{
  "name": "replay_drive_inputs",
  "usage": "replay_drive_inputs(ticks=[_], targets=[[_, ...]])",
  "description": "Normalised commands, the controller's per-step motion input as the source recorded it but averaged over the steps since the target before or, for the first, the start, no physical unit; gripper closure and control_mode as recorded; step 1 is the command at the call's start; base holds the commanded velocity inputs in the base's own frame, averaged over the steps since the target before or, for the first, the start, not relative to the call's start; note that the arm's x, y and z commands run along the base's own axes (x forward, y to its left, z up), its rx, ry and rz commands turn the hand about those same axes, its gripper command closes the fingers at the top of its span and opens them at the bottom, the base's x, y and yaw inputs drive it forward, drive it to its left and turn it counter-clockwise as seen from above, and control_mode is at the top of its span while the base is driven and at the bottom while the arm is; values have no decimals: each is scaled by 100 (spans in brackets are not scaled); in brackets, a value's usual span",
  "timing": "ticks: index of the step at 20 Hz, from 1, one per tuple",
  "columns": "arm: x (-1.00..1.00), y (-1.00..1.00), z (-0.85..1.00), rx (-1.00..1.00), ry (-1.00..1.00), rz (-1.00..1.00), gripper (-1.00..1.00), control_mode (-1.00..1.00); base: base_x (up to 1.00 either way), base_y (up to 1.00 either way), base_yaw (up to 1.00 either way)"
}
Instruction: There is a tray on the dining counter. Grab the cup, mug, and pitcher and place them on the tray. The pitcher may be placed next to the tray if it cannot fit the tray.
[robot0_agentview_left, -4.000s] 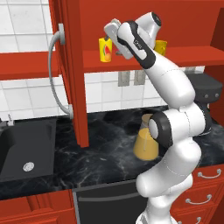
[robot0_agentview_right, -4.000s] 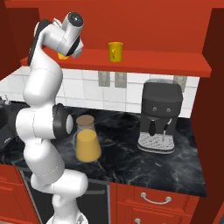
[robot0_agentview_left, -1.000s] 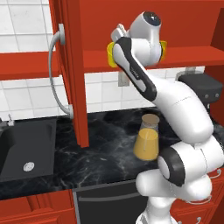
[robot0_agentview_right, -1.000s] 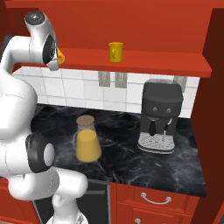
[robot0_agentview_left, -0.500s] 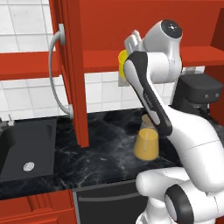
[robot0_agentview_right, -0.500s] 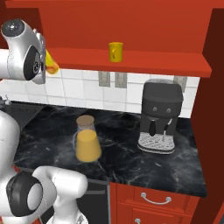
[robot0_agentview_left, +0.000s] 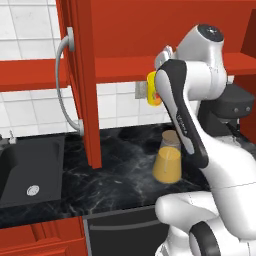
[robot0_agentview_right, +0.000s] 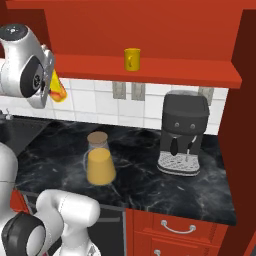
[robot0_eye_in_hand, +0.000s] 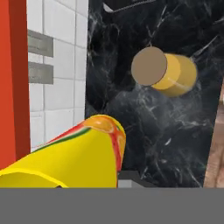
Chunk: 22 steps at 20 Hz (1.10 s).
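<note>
arm raised high, hand (robot0_agentview_right: 52, 85) clamped on cup (robot0_agentview_right: 57, 90)

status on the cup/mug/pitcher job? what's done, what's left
Done: nothing is on a tray in these views. In hand: the gripper is shut on the cup, carried tilted in the air above the black worktop, off the red shelf. Left: the mug sits on that shelf, and the pitcher stands on the worktop beside the coffee machine. All three have yet to reach the tray.
</note>
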Motion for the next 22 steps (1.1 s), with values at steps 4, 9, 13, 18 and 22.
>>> replay_drive_inputs(ticks=[4,9,13,18,22], targets=[[0,-4,-4,0,38,-5,100,-100,0,0,0],[1,-13,-15,0,41,-2,100,-100,0,0,0],[5,0,-13,0,38,-1,100,-100,0,0,0],[0,0,-13,0,19,-1,100,100,-3,0,0],[0,0,0,0,0,0,100,100,-75,-14,0]])
